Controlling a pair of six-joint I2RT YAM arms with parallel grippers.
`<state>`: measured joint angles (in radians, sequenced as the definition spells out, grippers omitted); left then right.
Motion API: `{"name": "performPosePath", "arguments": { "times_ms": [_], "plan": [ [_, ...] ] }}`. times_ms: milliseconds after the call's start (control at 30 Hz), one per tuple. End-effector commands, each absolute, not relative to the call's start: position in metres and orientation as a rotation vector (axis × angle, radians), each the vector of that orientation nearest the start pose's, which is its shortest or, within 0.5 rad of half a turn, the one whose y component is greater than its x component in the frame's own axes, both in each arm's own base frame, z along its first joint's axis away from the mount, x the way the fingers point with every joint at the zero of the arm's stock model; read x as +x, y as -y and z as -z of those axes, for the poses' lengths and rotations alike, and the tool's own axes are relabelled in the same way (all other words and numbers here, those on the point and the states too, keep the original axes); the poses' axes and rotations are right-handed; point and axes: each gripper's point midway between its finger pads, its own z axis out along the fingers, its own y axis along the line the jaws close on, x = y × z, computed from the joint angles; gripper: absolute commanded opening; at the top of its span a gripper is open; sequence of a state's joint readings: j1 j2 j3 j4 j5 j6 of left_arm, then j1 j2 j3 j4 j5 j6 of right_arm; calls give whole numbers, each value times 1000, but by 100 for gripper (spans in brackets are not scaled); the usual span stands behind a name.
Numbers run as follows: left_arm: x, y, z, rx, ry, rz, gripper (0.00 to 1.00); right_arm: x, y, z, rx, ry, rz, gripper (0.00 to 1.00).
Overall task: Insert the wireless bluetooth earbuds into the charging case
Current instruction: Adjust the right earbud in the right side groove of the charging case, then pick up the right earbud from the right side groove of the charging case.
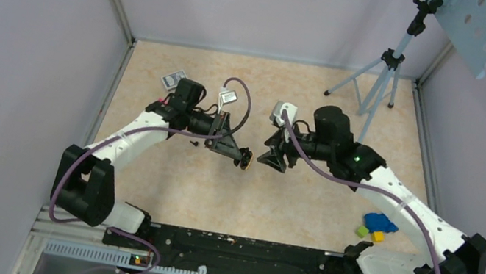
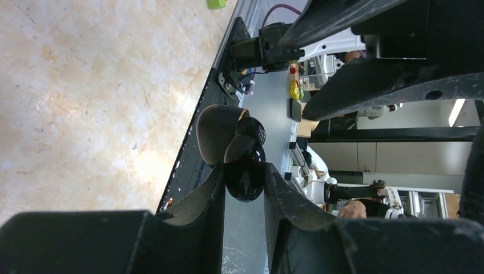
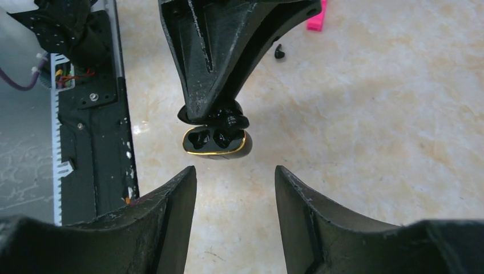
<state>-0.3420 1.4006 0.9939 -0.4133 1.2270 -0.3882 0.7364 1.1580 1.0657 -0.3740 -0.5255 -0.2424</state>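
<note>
Centre frame, the left gripper [image 1: 244,158] is clamped on the open, glossy black charging case [image 3: 217,144], likely light, rigid and slippery, best pinched across its broad sides, while the right gripper [image 3: 234,172] stands apart, empty.

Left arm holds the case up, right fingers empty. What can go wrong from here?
1. The left fingers pinch the glossy black, gold-rimmed charging case by one rounded half; a push from the open right fingers may twist it loose.
2. The tiny black piece on the beige table, likely an earbud, lies close by the left arm; reaching it risks a collision.
</note>
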Motion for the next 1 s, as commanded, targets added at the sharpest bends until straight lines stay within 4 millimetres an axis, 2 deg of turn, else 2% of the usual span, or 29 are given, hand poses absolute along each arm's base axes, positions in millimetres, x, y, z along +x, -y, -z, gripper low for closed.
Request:
{"name": "performPosePath", "arguments": {
  "times_ms": [0, 100, 467, 800, 967],
  "plan": [
    [201, 255, -230, 656, -2209, 1829, 0, 207, -322, -277, -1307, -1505, -972, 53],
    [201, 255, -231, 657, -2207, 1831, 0, 209, -331, -278, -1315, -1499, -1013, 53],
    [200, 257, -229, 645, -2219, 1835, 0, 214, -344, -265, -1370, -1528, -1061, 52],
    [200, 258, -228, 639, -2220, 1834, 0, 222, -351, -258, -1357, -1558, -1071, 39],
    [202, 258, -225, 623, -2234, 1827, 0, 220, -351, -260, -1351, -1558, -1090, 25]
  ]
}}
